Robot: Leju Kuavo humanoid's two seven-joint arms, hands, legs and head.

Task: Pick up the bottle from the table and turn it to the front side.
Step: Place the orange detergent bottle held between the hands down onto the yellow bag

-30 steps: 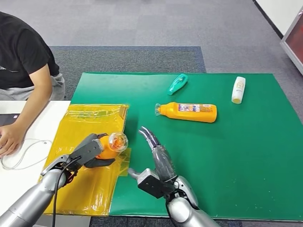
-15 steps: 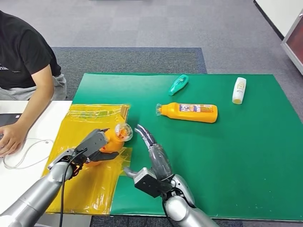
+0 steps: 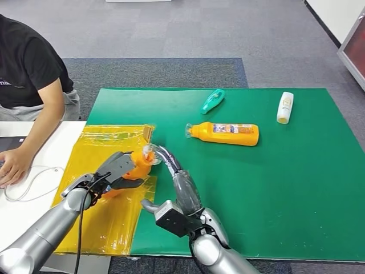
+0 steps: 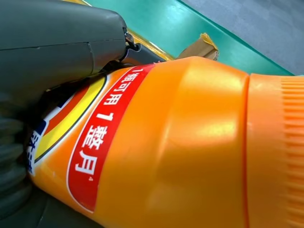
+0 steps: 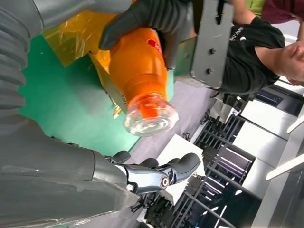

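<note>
My left hand (image 3: 113, 171) grips an orange bottle (image 3: 138, 164) with a clear cap (image 3: 150, 153), held above the yellow plastic sheet (image 3: 108, 217). The left wrist view shows its orange body (image 4: 186, 152) and a red label with white characters (image 4: 97, 142) against my dark fingers (image 4: 53, 52). My right hand (image 3: 178, 185) reaches toward the bottle with fingers apart; its fingertips (image 3: 161, 153) are at the cap. In the right wrist view the cap (image 5: 150, 116) sits just beyond my open fingers (image 5: 161, 173), not clasped.
A second orange bottle (image 3: 223, 133) lies on the green mat (image 3: 279, 200). A teal bottle (image 3: 213, 101) and a white bottle (image 3: 285, 107) lie farther back. A person (image 3: 30, 74) sits at the left, a hand resting on the white table (image 3: 25, 217).
My left hand has carried the orange bottle up and to the right. My right hand has moved left toward it, until its fingertips reached the cap.
</note>
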